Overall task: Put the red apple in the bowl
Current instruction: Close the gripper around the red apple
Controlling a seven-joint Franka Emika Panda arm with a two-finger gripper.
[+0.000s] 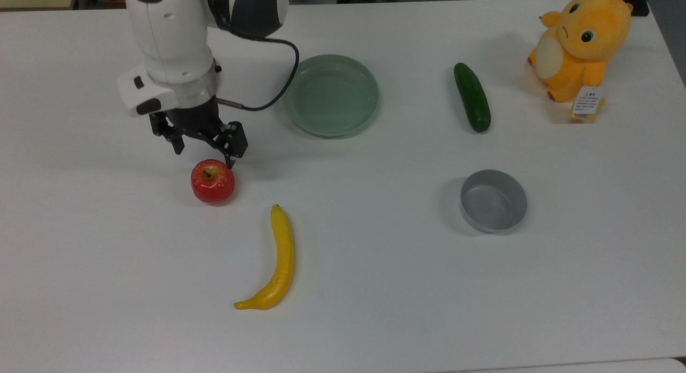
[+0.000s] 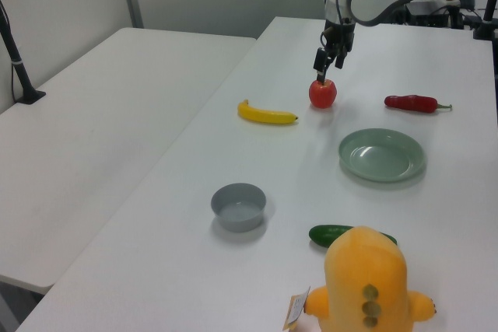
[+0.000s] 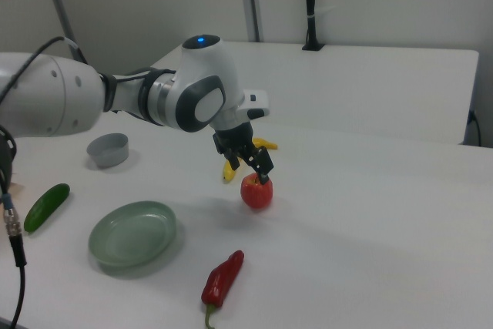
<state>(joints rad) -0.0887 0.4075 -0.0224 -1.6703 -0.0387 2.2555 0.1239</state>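
Pincer (image 1: 203, 150) hangs released, fingers spread, above the white bench (image 1: 375, 287); it holds nothing; just beneath it, and a little toward the top view's bottom, the round glossy red apple (image 1: 213, 181) sits on the bench, its stem dimple up; in the top view one finger tip (image 1: 230, 159) stands right at the apple's upper rim, so the spread looks off-centre over the fruit; my worry is that a straight descent would land that finger on the apple's crown, and a round, slick fruit would roll away; next out from the pincer lies the long yellow banana (image 1: 276, 263), which a rolling apple could bump; beyond that the shallow pale green plate (image 1: 330, 94), a wrong target if mistaken for the goal; farther from the pincer, well apart, the small round grey bowl (image 1: 493, 200) waits empty; being only about one and a half times as wide as the apple, a careless release could catch its rim.
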